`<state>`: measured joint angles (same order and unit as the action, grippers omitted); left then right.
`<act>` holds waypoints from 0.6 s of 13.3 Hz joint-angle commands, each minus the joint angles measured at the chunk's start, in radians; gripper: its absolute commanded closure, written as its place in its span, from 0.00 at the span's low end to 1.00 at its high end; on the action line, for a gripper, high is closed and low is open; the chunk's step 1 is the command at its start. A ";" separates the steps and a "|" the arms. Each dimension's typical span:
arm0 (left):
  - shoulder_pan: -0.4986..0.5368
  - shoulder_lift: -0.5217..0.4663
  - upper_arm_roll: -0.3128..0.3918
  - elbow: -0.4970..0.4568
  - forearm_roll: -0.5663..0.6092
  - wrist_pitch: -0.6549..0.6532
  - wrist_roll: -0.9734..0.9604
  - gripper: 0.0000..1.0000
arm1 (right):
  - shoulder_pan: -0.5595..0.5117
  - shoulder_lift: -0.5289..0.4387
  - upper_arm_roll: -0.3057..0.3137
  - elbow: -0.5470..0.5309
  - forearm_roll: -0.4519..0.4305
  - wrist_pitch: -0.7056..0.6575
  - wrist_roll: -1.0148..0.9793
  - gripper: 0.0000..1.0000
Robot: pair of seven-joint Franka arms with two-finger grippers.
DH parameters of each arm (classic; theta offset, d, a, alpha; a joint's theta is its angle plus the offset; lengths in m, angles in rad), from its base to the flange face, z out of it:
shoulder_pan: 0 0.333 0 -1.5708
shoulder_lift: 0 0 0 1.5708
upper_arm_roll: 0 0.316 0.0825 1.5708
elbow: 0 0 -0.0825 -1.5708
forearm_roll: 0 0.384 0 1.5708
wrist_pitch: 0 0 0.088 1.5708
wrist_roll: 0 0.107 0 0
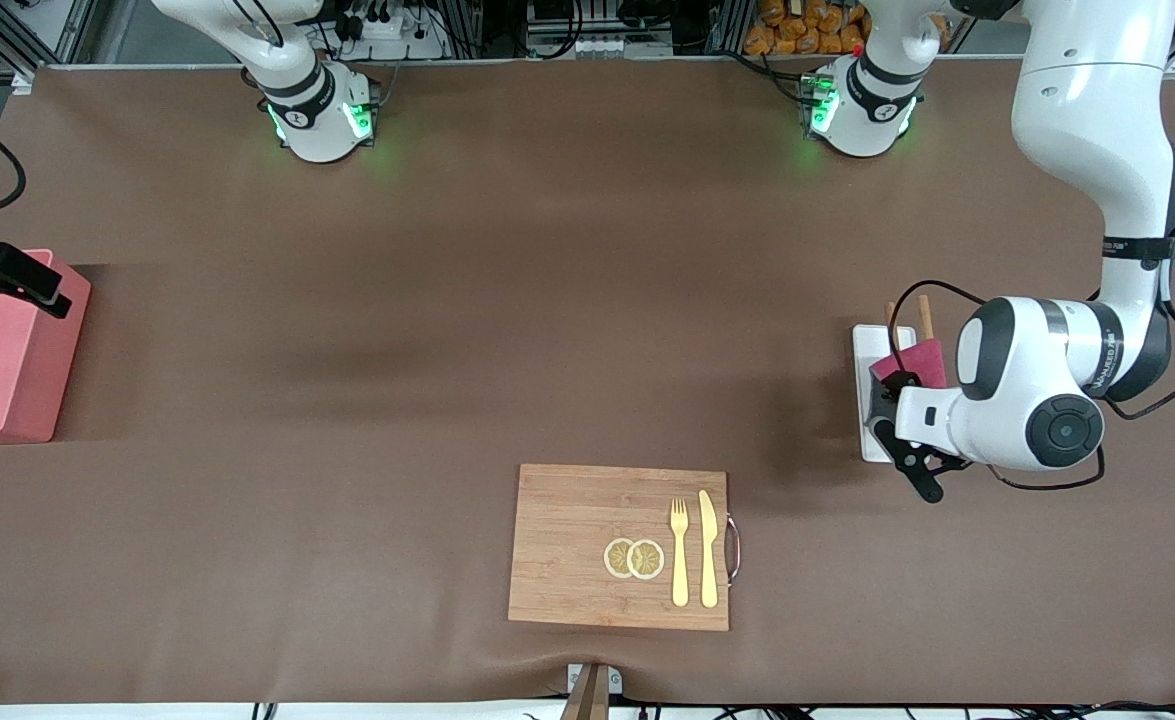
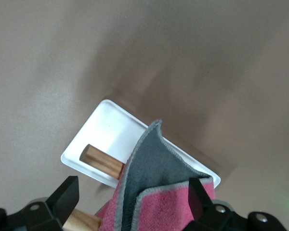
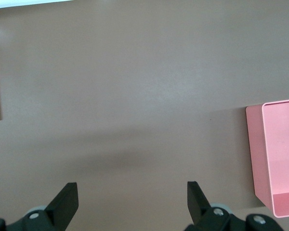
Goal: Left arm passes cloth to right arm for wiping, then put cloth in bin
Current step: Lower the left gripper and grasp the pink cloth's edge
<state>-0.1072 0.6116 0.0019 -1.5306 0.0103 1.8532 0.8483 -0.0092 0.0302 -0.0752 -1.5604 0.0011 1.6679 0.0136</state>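
Cloth unlabelled, on white tray

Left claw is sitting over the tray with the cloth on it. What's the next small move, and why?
Probably lower the left claw a little and shut it on the cloth. Its fingers stand open either side of the raised fold, and the cloth lies unheld on the white tray across the thick wooden rods. The right claw waits open near the bin.

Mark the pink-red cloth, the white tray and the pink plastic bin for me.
pink-red cloth with grey reverse [image 2: 156, 163], left wrist view, grey folded face.
flat white tray [image 2: 106, 127], left wrist view, bare floor.
pink rectangular plastic bin [image 1: 7, 370], front view, side wall.
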 commanded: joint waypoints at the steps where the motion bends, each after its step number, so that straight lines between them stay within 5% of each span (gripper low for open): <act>1: 0.001 0.000 -0.002 -0.005 0.020 -0.035 0.015 0.00 | -0.009 0.016 0.008 0.023 0.013 -0.011 0.014 0.00; 4: 0.001 0.000 -0.002 -0.010 0.020 -0.040 0.014 0.05 | -0.011 0.020 0.008 0.023 0.013 -0.011 0.014 0.00; 5: 0.001 -0.001 -0.002 -0.010 0.020 -0.040 0.009 0.26 | -0.012 0.020 0.008 0.023 0.013 -0.011 0.014 0.00; 7: -0.002 -0.004 0.000 -0.008 0.019 -0.051 -0.015 0.91 | -0.012 0.022 0.008 0.025 0.013 -0.011 0.012 0.00; 8: -0.002 -0.006 0.000 0.000 0.019 -0.060 -0.031 1.00 | -0.012 0.022 0.008 0.023 0.013 -0.011 0.012 0.00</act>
<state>-0.1066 0.6123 0.0016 -1.5427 0.0103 1.8214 0.8425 -0.0092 0.0395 -0.0752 -1.5604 0.0011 1.6679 0.0140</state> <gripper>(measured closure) 0.273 0.000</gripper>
